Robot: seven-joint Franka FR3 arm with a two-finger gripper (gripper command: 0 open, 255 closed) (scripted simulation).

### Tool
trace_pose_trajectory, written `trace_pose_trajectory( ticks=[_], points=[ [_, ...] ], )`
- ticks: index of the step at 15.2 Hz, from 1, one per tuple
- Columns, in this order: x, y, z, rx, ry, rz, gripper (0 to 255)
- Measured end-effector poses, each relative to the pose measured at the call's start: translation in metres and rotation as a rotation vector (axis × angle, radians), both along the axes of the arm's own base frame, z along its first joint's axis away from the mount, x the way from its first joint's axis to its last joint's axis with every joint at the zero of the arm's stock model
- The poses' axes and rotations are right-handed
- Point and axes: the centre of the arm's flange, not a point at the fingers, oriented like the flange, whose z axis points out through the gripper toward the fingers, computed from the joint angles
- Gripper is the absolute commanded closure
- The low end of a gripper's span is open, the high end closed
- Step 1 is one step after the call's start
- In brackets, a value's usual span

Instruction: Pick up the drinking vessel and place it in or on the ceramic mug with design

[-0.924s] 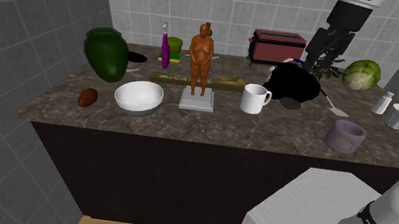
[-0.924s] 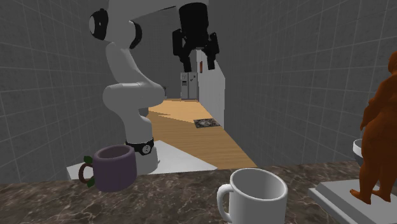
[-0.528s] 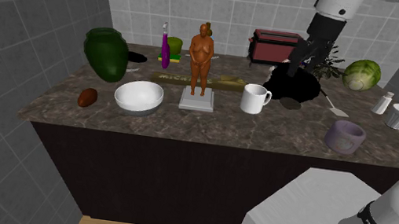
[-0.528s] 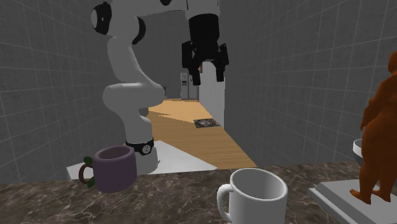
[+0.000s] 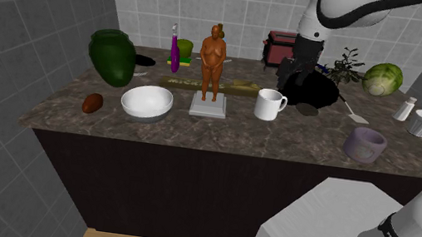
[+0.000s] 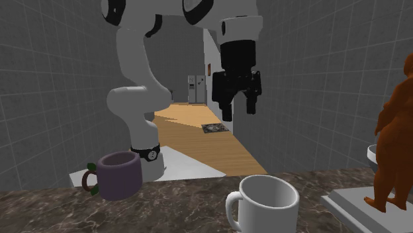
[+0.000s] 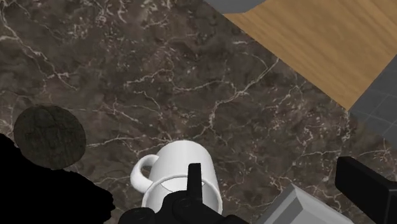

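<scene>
Arm (image 5: 345,7): since a moment ago it has swung toward the shoulder view's left and dropped lower, and now hangs over the white mug.
Countertop (image 5: 224,132): dark marble and crowded. The white mug (image 5: 269,104) stands near its middle, between the orange figurine (image 5: 214,55) and the purple mug (image 5: 364,144).
Figurine: near the white mug. I'd worry a sideways lift clips it, or a finger lands on the rim and tips the mug.
White mug: upright, long axis vertical, mouth up, handle toward the shoulder view's right.
Gripper (image 6: 238,109): black fingers spread wide, holding nothing.
</scene>
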Motion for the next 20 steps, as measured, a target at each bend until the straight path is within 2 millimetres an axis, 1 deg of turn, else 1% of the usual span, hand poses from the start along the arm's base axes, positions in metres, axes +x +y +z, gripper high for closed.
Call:
trace_pose_trajectory(
  ticks=[3, 4, 6, 9, 10, 11, 12, 15, 19, 20],
  points=[
    [0.029, -0.006, -0.023, -0.014, 0.006, 0.002, 0],
    [0.039, -0.002, -0.036, -0.019, 0.008, 0.003, 0],
    [0.06, -0.004, -0.05, -0.028, 0.013, 0.004, 0],
    [0.089, -0.007, -0.078, -0.043, 0.019, 0.006, 0],
    [0.098, -0.013, -0.086, -0.048, 0.021, 0.007, 0],
    [0.108, -0.012, -0.094, -0.051, 0.022, 0.007, 0],
    [0.112, -0.011, -0.1, -0.053, 0.024, 0.008, 0],
    [0.115, -0.012, -0.118, -0.055, 0.024, 0.008, 0],
    [0.117, -0.012, -0.138, -0.055, 0.024, 0.008, 0],
    [0.117, -0.012, -0.14, -0.055, 0.024, 0.008, 0]
  ],
)
